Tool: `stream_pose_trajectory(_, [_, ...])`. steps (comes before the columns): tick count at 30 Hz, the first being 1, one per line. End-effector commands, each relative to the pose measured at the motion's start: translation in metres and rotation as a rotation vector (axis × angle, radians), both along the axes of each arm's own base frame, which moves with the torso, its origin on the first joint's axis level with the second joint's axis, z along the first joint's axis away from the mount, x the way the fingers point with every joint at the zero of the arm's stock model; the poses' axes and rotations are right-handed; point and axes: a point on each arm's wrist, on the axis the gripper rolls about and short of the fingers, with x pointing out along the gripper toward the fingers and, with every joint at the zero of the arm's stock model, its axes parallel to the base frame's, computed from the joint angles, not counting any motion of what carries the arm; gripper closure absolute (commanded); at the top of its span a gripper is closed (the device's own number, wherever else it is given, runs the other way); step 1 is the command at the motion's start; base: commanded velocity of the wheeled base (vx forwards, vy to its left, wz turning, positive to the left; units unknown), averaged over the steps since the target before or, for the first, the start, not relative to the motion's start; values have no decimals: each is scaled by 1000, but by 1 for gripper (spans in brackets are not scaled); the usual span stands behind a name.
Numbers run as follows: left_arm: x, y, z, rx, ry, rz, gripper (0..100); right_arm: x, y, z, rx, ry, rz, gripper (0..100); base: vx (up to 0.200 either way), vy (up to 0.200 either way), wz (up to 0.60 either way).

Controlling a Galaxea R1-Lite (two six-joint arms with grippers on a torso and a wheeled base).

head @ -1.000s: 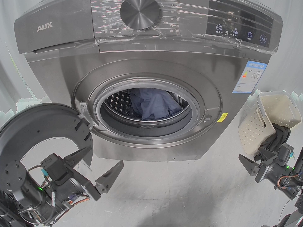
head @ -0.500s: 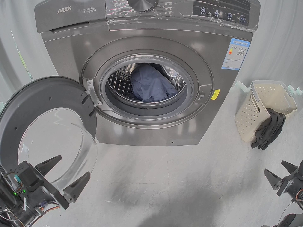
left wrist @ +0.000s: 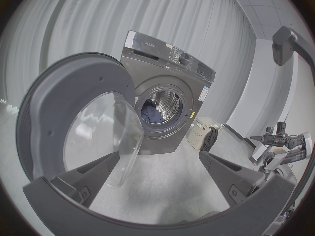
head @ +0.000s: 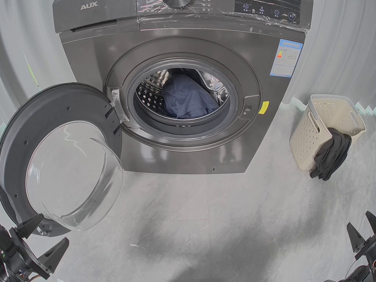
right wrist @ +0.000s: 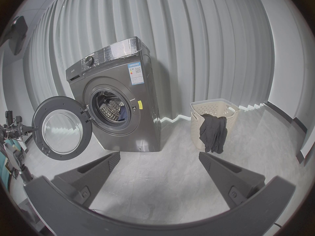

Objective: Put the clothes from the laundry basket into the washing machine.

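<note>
My left gripper (head: 55,228) carries two matte dark-grey fingers (left wrist: 95,167). They are wedge-shaped, taper to narrow tips and are mounted on a curved dark-grey crossbar (left wrist: 157,223). Each finger base is fitted with one round screw (left wrist: 84,193), and the inner faces are finely ribbed. My right gripper (head: 358,219) is of identical build. My right arm (left wrist: 290,154) has a light-grey link behind black wrist parts with thin cables.
</note>
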Motion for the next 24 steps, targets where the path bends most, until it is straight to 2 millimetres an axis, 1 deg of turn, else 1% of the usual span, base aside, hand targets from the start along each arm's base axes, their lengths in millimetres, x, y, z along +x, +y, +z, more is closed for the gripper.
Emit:
stream_pose_trajectory(1, [-32,15,-16,-56,-117,51,0,-20,0,-17,-25,-78,-43,0,0,0,0])
stream_pose_trajectory(2, [-38,16,-23,-50,-113,77,0,-24,2,-23,-32,-69,-46,0,0,0,0])
stream_pose_trajectory(4, [-46,17,-33,-41,-103,105,0,-27,2,-24,-28,-81,-37,0,0,0,0])
stream_pose_trajectory(7, [-47,17,-41,-28,-48,115,0,-27,2,-24,-23,-87,-68,0,0,0,0])
stream_pose_trajectory(8, [-47,17,-41,-28,-48,115,0,-27,2,-24,-23,-87,-68,0,0,0,0])
stream_pose_trajectory(9, [-47,17,-43,-27,-32,127,0,-27,0,-27,-38,-79,-121,0,0,0,0])
stream_pose_trajectory(11, [-47,17,-43,-23,-25,155,0,-27,0,-28,-57,-73,-134,0,0,0,0])
stream_pose_trajectory(16, [-47,15,-44,64,-47,309,0,-27,0,-29,-74,-66,-110,0,0,0,0])
stream_pose_trajectory(18, [-50,14,-44,69,-85,341,0,-27,1,-30,-86,-58,-89,0,0,0,0])
stream_pose_trajectory(19, [-54,12,-45,71,-133,307,0,-27,1,-30,-89,-57,-86,0,0,0,0])
stream_pose_trajectory(21, [-55,11,-46,89,-145,247,0,-27,1,-30,-89,-57,-83,0,0,0,0])
stream_pose_trajectory(23, [-55,11,-46,93,-137,262,0,-27,1,-30,-78,-58,-91,0,0,0,0])
stream_pose_trajectory(24, [-55,12,-47,98,-117,304,0,-27,1,-30,-75,-56,-93,0,0,0,0])
